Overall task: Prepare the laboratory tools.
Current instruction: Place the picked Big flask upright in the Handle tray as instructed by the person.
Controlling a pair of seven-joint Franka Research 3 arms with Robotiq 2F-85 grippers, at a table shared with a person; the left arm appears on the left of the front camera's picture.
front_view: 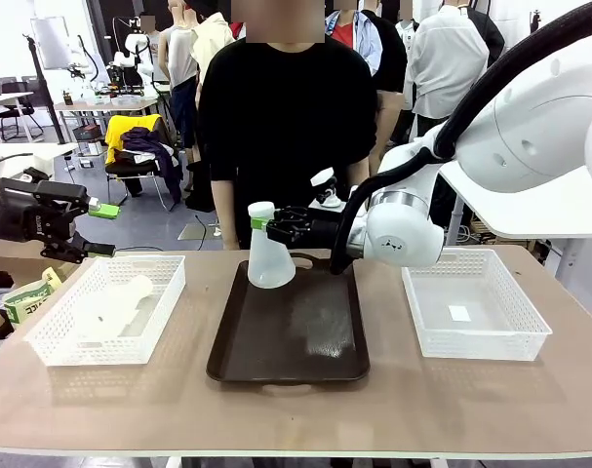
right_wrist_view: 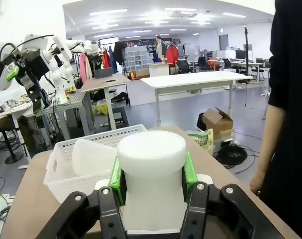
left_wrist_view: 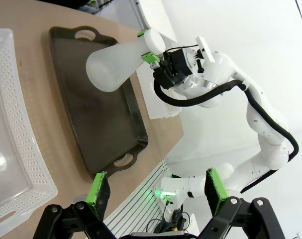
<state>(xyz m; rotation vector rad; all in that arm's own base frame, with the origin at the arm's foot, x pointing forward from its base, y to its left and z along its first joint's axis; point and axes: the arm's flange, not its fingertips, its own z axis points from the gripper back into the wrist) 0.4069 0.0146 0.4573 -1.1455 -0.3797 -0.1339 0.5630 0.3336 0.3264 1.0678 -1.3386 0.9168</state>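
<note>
Front view, near side first – the dark tray [front_view: 296, 341] has lots of bare room at its near end, with a white basket on each side. The left basket [front_view: 52, 356] holds the lying flask [front_view: 115, 307]. The left gripper [front_view: 98, 230] hangs above that basket's far corner, jaws wide apart, holding nothing. Farther back, the right gripper [front_view: 268, 222] is clamped tight on the neck of the upright flask [front_view: 269, 258] at the tray's far left corner – I cannot tell if its base touches. I think it should go straight down, flat bottom first, before letting go. Watch the tray's raised rim and the person [front_view: 286, 117] close behind.
</note>
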